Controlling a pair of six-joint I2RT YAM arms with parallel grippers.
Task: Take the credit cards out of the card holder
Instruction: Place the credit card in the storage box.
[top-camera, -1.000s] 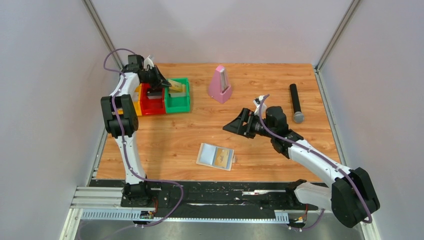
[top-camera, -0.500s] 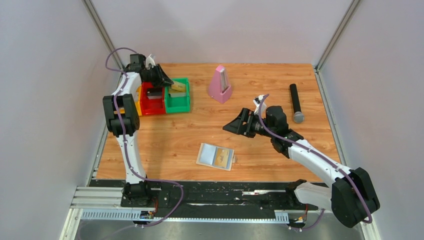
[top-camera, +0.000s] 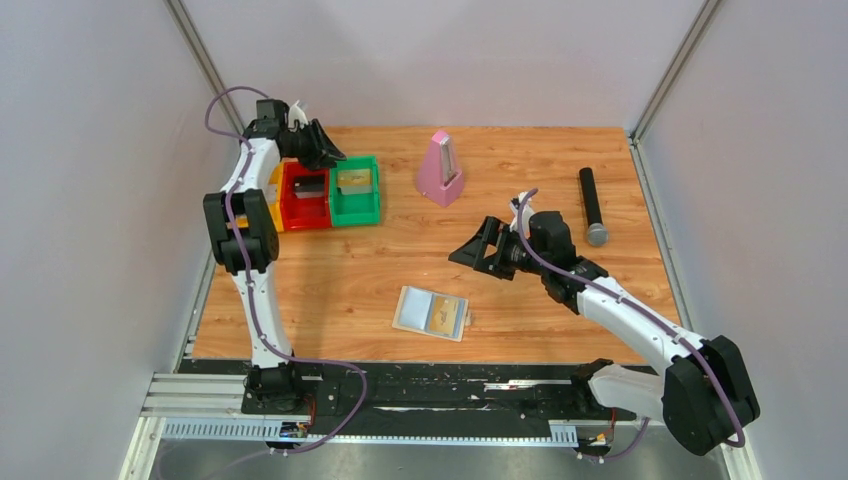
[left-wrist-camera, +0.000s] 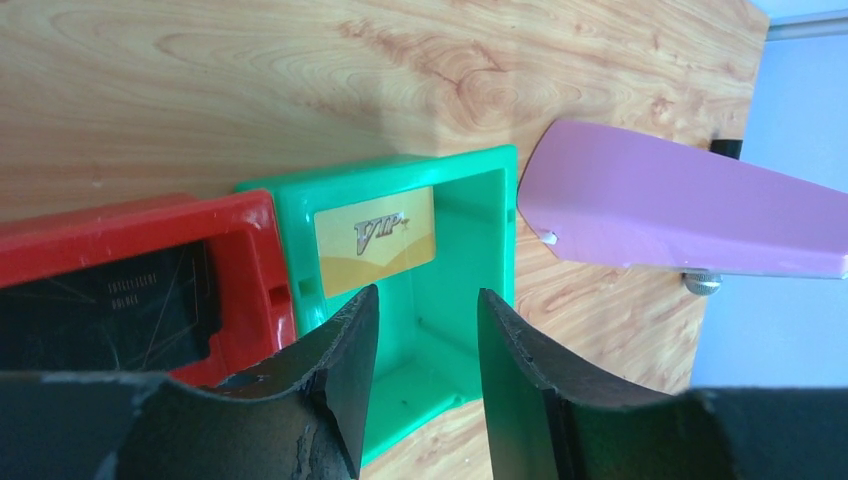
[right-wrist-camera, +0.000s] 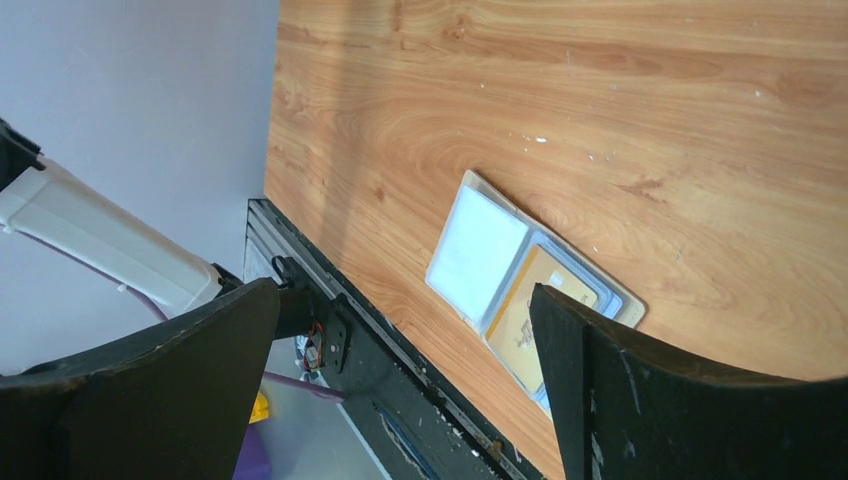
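Yellow-gold plastic card (left-wrist-camera: 375, 235) lies in green plastic bin (left-wrist-camera: 380, 175).
You see left end effector (left-wrist-camera: 425, 300) and right end effector (right-wrist-camera: 405, 295) parted, empty.

Card holder (top-camera: 431, 313): cream-beige rim, one pale blue panel, tan-gold card (right-wrist-camera: 528, 318) on the other. Green bin (left-wrist-camera: 470, 250): gold credit card (left-wrist-camera: 375, 237), two-tone wave, "VIP" lettering. Red bin (left-wrist-camera: 130, 222): black credit card (left-wrist-camera: 100, 310), faint pale print. Yellow bin (top-camera: 272, 200). Pink metronome (top-camera: 440, 170). Black microphone (top-camera: 592, 212), grey head. Table (left-wrist-camera: 250, 90): light wood grain.

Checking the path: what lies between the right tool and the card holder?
Bare table only, from right tool to card holder, in the top view.
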